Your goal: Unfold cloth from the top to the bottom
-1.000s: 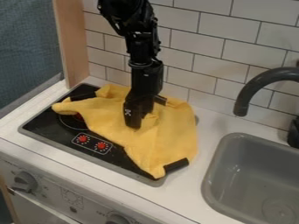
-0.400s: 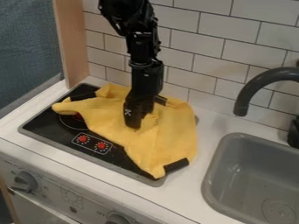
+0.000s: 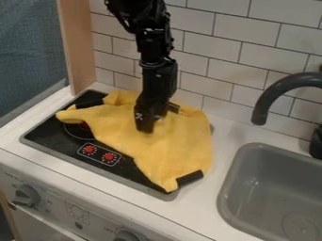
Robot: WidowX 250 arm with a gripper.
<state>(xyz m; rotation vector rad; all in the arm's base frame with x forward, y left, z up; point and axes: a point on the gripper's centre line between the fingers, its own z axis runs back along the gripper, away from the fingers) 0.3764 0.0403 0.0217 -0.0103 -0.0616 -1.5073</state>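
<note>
Yellow cloth [image 3: 179,150], black stove [image 3: 47,134], grey sink [image 3: 277,188], white tiles [image 3: 242,52].

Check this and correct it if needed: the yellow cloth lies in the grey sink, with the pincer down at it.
Wrong place: the camera view shows the yellow cloth lying over part of the black stove, not in the grey sink. The pincer is down at it, as stated.
</note>
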